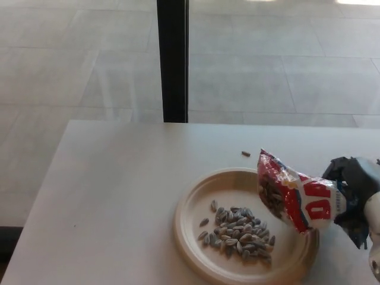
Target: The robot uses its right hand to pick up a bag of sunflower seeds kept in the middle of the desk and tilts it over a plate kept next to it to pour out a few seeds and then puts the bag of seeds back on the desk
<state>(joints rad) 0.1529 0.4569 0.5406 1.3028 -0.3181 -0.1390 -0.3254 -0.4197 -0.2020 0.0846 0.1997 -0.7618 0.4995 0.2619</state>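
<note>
Head view: the pale desk (pixel 107 196) is filling the lower two thirds of the frame, with a tiled floor and a dark post (pixel 173 59) beyond it at the top. The round beige plate (pixel 189 228) is sitting lower centre-right, and a pile of sunflower seeds (pixel 237 234) is lying across its middle. At the right edge I am holding the red-and-white bag of seeds (pixel 294 199) in my right hand (pixel 353 196), my black fingers clamped on its rear end; the bag is lying low on its side, its open mouth facing frame left and hanging over the plate's right rim, dark seeds showing inside. I cannot tell whether the bag is touching the rim. One stray seed (pixel 246 154) is resting on the desk just above the plate. My left hand is not showing.

Judging from the heap, I am reckoning the pouring is finished and I am now at the put-back step. To do it well, I am meaning to raise the mouth first so nothing more is spilling, carry the bag clear of the plate toward bare desk at the right, set it down flat with the opening turned up or away from the rim, and loosen my fingers only once it is resting steadily.
</note>
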